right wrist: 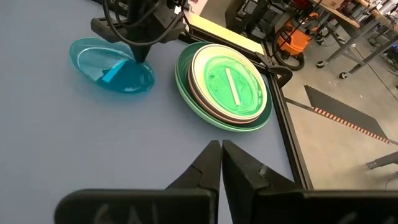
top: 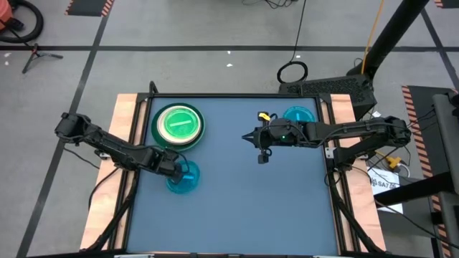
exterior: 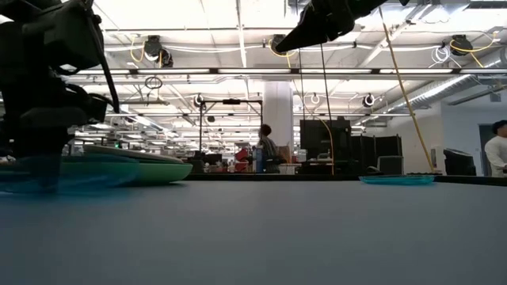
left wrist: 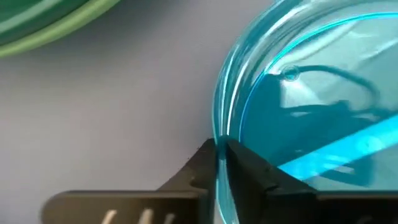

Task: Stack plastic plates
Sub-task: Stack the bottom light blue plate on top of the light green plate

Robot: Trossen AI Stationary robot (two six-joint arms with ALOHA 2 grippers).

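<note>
A small translucent cyan plate [top: 184, 178] sits near the table's left side, and my left gripper [top: 172, 169] is shut on its rim. Just beyond it, toward the far edge, a stack of plates [top: 179, 123] rests on the table: a large green plate at the bottom, lighter ones above, a bright green one on top. A second cyan plate [top: 298, 115] lies flat near the far right corner. My right gripper [top: 263, 155] hovers shut and empty above the table's middle right, as the right wrist view [right wrist: 221, 150] shows. My left gripper pinches the cyan plate's rim [left wrist: 219, 134] on the side toward the table's left, one finger [left wrist: 249, 165] inside the plate and one finger [left wrist: 193, 168] outside. It comes from above, slanting in from the left. I cannot tell whether the plate is clear of the table.
Wooden rails [top: 126, 136] run along the blue table top's left and right edges. Bare blue surface [top: 244, 208] fills the middle and near half. Beyond the far edge are floor cables, a dark stand [top: 337, 87], and people in the room behind.
</note>
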